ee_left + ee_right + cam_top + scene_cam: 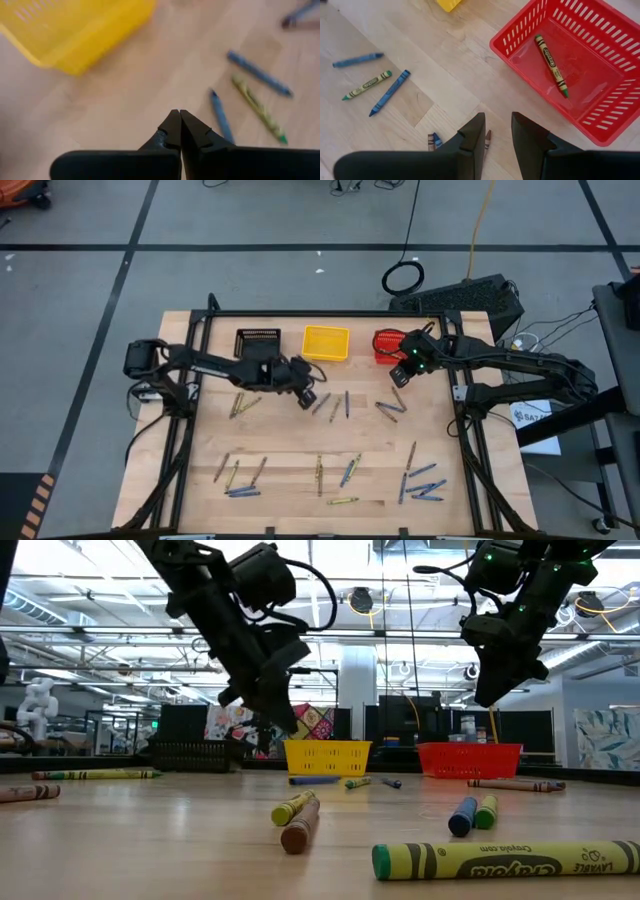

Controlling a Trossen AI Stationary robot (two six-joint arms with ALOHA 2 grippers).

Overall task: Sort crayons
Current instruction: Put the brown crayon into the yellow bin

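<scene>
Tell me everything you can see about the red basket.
The red basket is a small rectangular tray that looks like plastic, with slotted mesh walls and a smooth solid floor. It stands upright on the wooden table at the far edge, last in a row after the yellow basket. One green crayon lies flat on its floor, on a slant; nothing else shows inside. The right gripper hangs open just in front of it, touching nothing.

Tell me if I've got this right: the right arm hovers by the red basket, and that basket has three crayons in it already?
Not quite. The right gripper does hover beside the red basket, fingers apart and holding nothing, but the basket holds only one crayon, a green-tipped one lying on its floor. The right wrist view shows this plainly.
</scene>
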